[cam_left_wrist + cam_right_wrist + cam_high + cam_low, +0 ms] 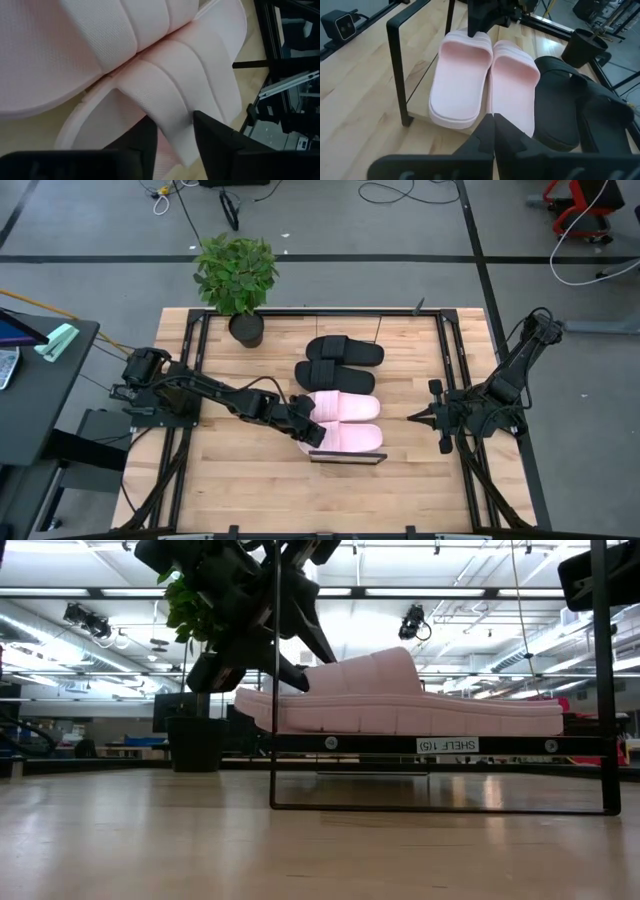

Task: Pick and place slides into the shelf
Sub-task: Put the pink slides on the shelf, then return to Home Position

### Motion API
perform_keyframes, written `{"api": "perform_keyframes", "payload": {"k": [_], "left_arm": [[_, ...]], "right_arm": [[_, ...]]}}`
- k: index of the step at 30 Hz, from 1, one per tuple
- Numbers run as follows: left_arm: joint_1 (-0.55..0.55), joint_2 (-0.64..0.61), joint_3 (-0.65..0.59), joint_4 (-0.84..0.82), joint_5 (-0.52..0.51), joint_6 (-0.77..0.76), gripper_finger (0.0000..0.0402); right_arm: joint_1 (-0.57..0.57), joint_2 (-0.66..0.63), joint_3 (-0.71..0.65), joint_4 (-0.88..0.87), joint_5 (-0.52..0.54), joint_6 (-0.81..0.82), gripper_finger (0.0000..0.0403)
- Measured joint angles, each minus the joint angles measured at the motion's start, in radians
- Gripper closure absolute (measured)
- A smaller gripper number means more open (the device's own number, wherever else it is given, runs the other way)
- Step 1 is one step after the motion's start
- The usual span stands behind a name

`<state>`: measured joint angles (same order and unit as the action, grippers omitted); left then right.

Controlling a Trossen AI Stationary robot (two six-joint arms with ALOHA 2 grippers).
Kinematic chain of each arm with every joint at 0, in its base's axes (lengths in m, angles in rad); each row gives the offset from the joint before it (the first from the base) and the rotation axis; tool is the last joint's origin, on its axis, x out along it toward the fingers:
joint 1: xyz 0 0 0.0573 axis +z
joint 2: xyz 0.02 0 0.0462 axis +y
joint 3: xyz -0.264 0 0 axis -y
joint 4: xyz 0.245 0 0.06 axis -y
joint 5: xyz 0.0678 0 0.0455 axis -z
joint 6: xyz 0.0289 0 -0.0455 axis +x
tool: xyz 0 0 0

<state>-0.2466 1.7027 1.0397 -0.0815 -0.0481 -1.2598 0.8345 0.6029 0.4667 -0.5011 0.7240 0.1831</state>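
Note:
Four slides lie side by side on the shelf, straps toward the table's left. The two black slides are at its far part, and a pink slide lies beside them. The nearest pink slide rests by its sole on the shelf's near end. My left gripper is at this slide's strap end, partly open at the strap. My right gripper hovers shut to the right of the shelf, facing the slides' heels. My left gripper is loosely around the broad strap of the nearest pink slide, at the strap's edge toward the table's left. One finger is under the strap and one finger is over it. It comes slanting down from the table's left. The slide's sole lies along the shelf board.
A potted plant stands at the table's far edge, left of the shelf's far end. The shelf's thin black frame stands up from the tabletop. Bare wood lies on the near left and beside the right arm.

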Motion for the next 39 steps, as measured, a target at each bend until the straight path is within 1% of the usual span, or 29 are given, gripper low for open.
{"api": "perform_keyframes", "payload": {"k": [8,13,17,20,22,27,30,34,36,38,39], "left_arm": [[0.0,-0.031,0.0,-0.018,0.009,0.028,0.0205],[-0.005,-0.075,0.0,-0.113,0.005,0.035,0.0178],[-0.023,-0.119,0.0,-0.237,-0.007,0.039,0.0167],[-0.06,-0.157,0.0,-0.33,-0.092,0.045,0.0167],[-0.091,-0.19,0.0,-0.383,-0.177,0.062,0.0172],[-0.16,-0.25,0.0,-0.434,-0.361,0.161,0.0187],[-0.191,-0.274,0.0,-0.521,-0.479,0.206,0.0198],[-0.197,-0.278,0.0,-0.611,-0.589,0.277,0.0218],[-0.195,-0.28,-0.02,-0.586,-0.623,0.332,0.023],[-0.183,-0.281,-0.09,-0.45,-0.621,0.418,0.0245],[-0.177,-0.285,-0.146,-0.34,-0.602,0.462,0.0253]], "right_arm": [[0.0,0.0,0.0,0.0,-0.015,0.007,0.04],[0.0,0.0,0.0,-0.001,-0.015,0.007,0.0399],[0.0,0.0,0.0,-0.001,-0.015,0.007,0.0399],[0.0,0.0,0.0,-0.001,-0.015,0.002,0.04],[0.0,-0.002,0.0,-0.003,-0.006,0.0,0.04],[-0.001,-0.012,0.0,-0.051,0.111,0.046,0.0401],[-0.001,-0.03,0.0,-0.071,0.175,0.089,0.0401],[-0.001,-0.064,0.0,-0.073,0.21,0.1,0.0402],[-0.001,-0.082,0.0,-0.078,0.218,0.105,0.0402],[-0.001,-0.097,0.0,-0.077,0.231,0.105,0.0402],[-0.001,-0.105,0.0,-0.077,0.242,0.104,0.0402]]}}
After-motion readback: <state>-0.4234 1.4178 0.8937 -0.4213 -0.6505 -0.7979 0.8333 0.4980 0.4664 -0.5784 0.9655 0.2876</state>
